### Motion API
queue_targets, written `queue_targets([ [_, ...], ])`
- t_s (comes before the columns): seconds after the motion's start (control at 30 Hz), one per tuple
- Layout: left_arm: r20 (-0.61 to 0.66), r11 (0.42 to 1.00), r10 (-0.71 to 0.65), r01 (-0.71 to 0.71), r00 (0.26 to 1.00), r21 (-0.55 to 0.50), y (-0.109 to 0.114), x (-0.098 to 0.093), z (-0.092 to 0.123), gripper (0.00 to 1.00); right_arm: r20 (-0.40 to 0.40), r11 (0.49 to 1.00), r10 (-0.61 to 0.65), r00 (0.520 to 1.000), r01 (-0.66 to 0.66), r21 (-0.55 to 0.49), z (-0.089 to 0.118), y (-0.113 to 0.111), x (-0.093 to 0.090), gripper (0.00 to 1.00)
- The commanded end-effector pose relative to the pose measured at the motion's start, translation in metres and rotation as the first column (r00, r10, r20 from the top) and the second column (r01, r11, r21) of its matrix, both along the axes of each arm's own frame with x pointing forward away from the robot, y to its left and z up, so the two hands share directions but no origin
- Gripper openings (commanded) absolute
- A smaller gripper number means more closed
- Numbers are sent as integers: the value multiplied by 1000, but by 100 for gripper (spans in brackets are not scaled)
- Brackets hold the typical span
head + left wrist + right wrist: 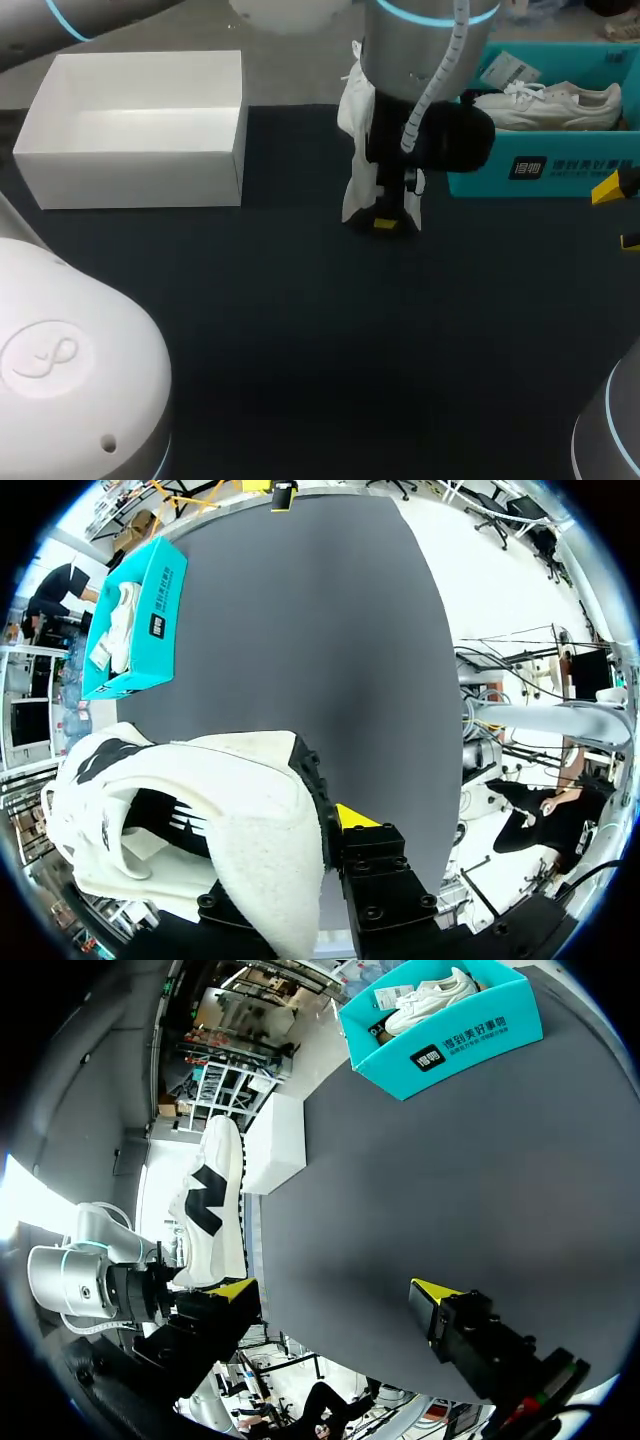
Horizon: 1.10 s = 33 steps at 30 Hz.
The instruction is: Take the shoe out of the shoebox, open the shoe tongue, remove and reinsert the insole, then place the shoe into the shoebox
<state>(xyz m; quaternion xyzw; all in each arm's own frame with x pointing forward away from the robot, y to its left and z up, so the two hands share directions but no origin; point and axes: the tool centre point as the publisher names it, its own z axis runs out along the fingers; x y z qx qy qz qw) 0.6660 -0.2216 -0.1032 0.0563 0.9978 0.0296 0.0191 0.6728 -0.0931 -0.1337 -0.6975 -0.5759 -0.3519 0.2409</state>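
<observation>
My left end effector (325,828) pinches the white-and-black fabric sneaker (215,800) by its collar. Looks light and floppy, so I reckon the stiffer heel grips best. Right end effector (335,1295), at the sneaker's 3 o'clock, hangs open.

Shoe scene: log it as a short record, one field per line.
white shoe: held level, mid-table
left gripper: shut on the white shoe
right gripper: open, off to the right
teal box: far right, holds a second shoe
white box: far left, open
</observation>
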Motion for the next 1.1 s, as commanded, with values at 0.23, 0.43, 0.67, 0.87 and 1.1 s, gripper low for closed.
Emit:
queue_targets([
  [0.23,10,1000,17,-17,1000,-8,5,3,8,0,0,1000,-2,1000,2,-1,0,1,-1,100],
  [0.43,10,1000,17,-17,1000,-8,5,3,8,0,0,1000,-2,1000,2,-1,0,1,-1,100],
  [0.67,10,1000,17,-17,1000,-8,5,3,8,0,0,1000,-2,1000,2,-1,0,1,-1,100],
  [0.87,10,1000,17,-17,1000,-8,5,3,8,0,0,1000,-2,1000,2,-1,0,1,-1,100],
  [1.1,8,1000,21,-21,1000,-6,9,4,8,0,0,1000,-2,1000,2,-1,0,1,-1,100],
])
